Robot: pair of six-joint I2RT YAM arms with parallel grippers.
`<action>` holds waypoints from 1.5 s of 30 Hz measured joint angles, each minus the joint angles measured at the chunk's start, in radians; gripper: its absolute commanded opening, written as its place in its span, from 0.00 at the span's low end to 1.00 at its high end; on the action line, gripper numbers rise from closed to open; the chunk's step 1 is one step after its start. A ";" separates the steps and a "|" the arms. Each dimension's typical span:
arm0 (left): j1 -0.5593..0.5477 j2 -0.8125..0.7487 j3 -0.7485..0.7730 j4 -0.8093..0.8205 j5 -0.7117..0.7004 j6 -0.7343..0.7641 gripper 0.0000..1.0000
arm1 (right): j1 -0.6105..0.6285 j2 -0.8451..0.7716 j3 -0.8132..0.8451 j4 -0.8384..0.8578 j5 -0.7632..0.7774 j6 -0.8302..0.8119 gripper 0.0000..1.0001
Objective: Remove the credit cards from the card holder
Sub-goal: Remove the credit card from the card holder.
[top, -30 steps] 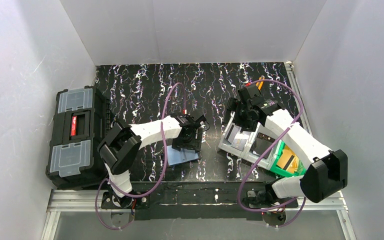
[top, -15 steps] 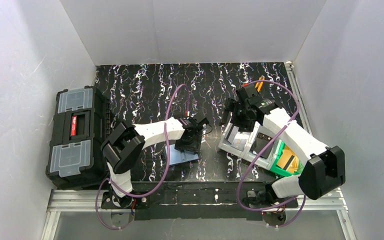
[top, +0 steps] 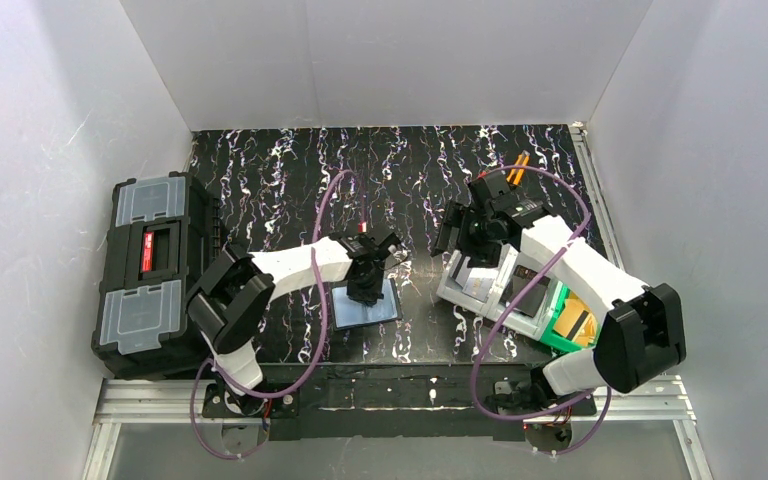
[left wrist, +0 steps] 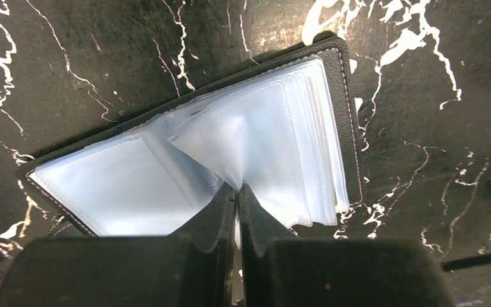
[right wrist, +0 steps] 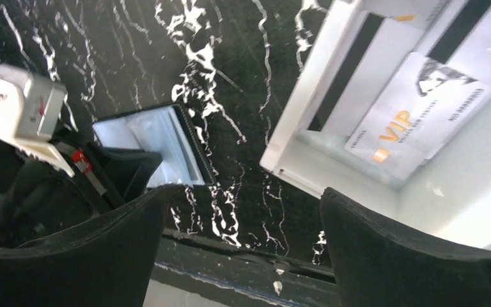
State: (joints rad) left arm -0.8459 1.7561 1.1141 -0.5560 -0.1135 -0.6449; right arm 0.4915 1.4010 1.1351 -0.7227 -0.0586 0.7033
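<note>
The card holder (left wrist: pixel 102 185) lies open on the black marbled table, its clear inner sleeves fanned out and showing no card. My left gripper (left wrist: pixel 236 188) is shut, pinching one clear sleeve (left wrist: pixel 230 137) near the spine. From above, the left gripper (top: pixel 365 285) stands over the card holder (top: pixel 385 308). My right gripper (right wrist: pixel 243 198) hangs open and empty between the card holder (right wrist: pixel 160 144) and a grey bin. A silvery credit card (right wrist: pixel 415 121) marked VIP lies in that bin on other striped cards. An orange-tan card (top: pixel 575 322) lies in the green bin.
A big black toolbox (top: pixel 155 270) fills the left side. The grey bin (top: pixel 457 296) and the green bin (top: pixel 558 342) sit at the right under the right arm. An orange-handled tool (top: pixel 518 165) lies at the back right. White walls enclose the table.
My left gripper has closed on a clear sleeve of the card holder and shifted slightly left. The right arm has drifted a little left, still open.
</note>
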 measured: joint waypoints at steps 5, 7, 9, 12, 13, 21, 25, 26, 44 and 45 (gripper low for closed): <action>0.089 -0.071 -0.110 0.121 0.148 0.003 0.00 | 0.041 0.029 -0.008 0.041 -0.080 0.000 0.88; 0.134 -0.099 -0.165 0.183 0.233 -0.003 0.00 | 0.063 0.050 -0.009 0.069 -0.124 0.000 0.83; 0.175 -0.116 -0.209 0.241 0.309 -0.014 0.00 | 0.082 0.073 -0.017 0.099 -0.161 0.001 0.77; 0.232 -0.130 -0.269 0.322 0.415 -0.032 0.00 | 0.114 0.120 -0.030 0.146 -0.219 0.005 0.67; 0.246 -0.130 -0.282 0.341 0.443 -0.037 0.00 | 0.123 0.138 -0.034 0.160 -0.238 0.006 0.64; 0.288 -0.126 -0.346 0.457 0.574 -0.074 0.00 | 0.202 0.278 -0.038 0.235 -0.323 0.014 0.40; 0.306 -0.119 -0.357 0.476 0.604 -0.084 0.00 | 0.229 0.323 -0.038 0.256 -0.338 0.026 0.36; 0.309 -0.116 -0.358 0.476 0.610 -0.085 0.00 | 0.231 0.330 -0.038 0.256 -0.338 0.027 0.35; 0.320 -0.108 -0.358 0.478 0.631 -0.085 0.00 | 0.261 0.418 -0.037 0.251 -0.288 0.031 0.25; 0.320 -0.108 -0.358 0.477 0.631 -0.085 0.00 | 0.262 0.424 -0.037 0.251 -0.284 0.032 0.25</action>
State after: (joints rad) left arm -0.5262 1.6485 0.7563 -0.0788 0.5175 -0.7300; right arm 0.7536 1.8252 1.0981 -0.4721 -0.3428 0.7349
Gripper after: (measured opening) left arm 0.010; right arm 0.258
